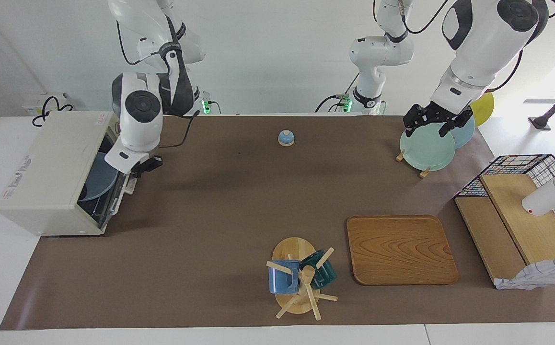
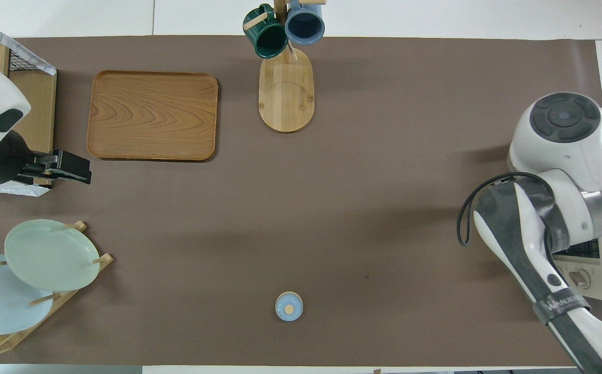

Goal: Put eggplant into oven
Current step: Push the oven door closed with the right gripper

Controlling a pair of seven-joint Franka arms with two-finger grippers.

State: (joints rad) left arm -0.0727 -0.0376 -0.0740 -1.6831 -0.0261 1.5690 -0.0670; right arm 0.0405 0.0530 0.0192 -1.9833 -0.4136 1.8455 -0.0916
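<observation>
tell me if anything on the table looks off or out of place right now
Nothing looks spilled or broken. One thing stands out: the oven door is nearly shut but still tilted slightly ajar, with the right gripper shut against its top edge. A blue plate shows through the gap above the door. The left gripper waits open over the plate rack.

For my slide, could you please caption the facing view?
Right gripper pushes the toaster oven door nearly shut; left gripper waits over plates.
</observation>
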